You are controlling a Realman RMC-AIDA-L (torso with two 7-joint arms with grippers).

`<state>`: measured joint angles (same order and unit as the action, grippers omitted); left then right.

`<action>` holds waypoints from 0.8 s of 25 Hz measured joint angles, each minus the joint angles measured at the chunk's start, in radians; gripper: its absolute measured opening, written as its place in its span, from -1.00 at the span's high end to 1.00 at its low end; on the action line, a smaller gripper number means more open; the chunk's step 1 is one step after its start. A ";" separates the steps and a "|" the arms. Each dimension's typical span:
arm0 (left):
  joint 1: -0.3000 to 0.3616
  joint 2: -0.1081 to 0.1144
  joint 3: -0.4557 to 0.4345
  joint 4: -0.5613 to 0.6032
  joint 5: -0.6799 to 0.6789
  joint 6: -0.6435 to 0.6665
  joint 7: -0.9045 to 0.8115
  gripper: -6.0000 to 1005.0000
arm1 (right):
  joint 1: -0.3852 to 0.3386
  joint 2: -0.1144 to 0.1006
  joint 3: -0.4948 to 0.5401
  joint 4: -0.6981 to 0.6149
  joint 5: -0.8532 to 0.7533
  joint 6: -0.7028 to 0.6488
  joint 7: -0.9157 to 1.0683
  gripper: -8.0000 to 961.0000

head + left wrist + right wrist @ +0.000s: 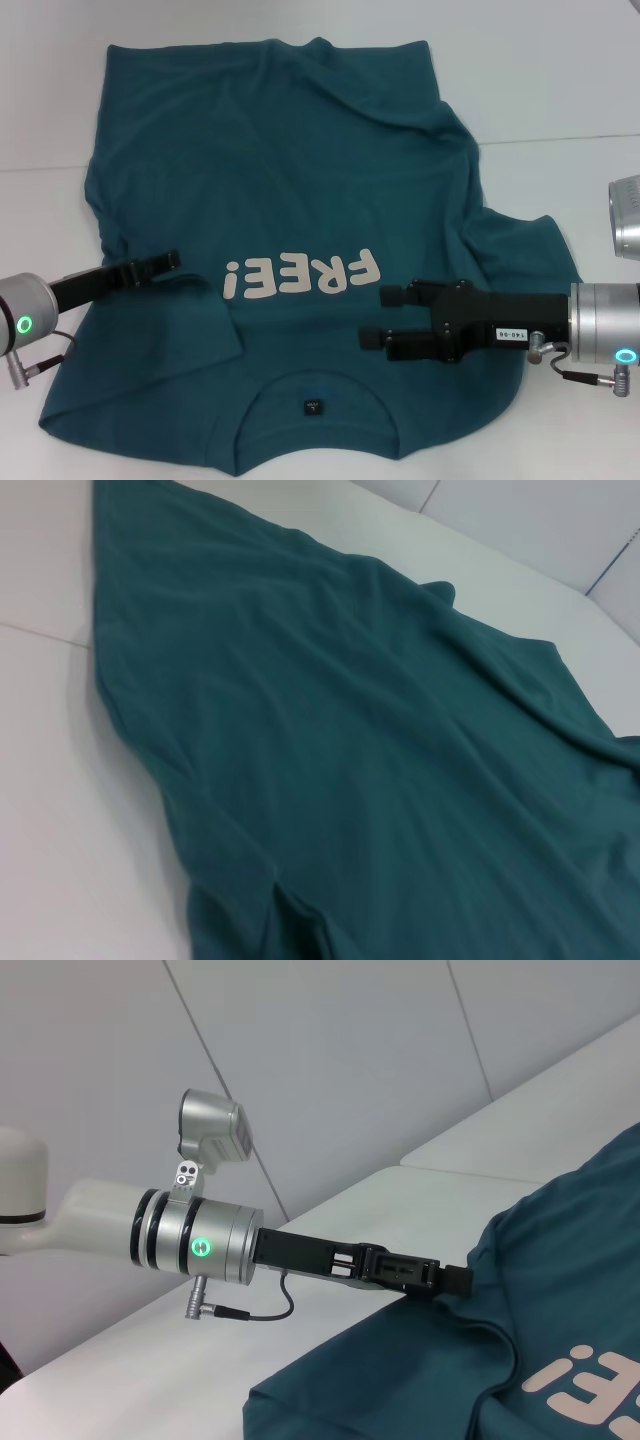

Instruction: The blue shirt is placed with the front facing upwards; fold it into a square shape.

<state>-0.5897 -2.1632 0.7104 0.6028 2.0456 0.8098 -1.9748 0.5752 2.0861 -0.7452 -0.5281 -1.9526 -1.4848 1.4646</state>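
The blue shirt (300,200) lies flat on the tabletop (560,90). The left claw (165,262) rests open at its sleeve fold beside the lettering; the right claw (385,318) hovers apart, ready to fold.

blue shirt (300,200) on table (560,80) — left gripper (160,263) left, right gripper (385,317) right
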 joint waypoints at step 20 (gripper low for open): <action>-0.079 -0.004 0.051 -0.026 -0.041 0.038 0.000 -0.83 | -0.007 0.000 -0.002 -0.001 -0.002 0.000 -0.005 -0.84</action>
<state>-0.6683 -2.1675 0.7609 0.5771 2.0047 0.8474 -1.9752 0.5683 2.0863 -0.7475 -0.5292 -1.9542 -1.4850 1.4593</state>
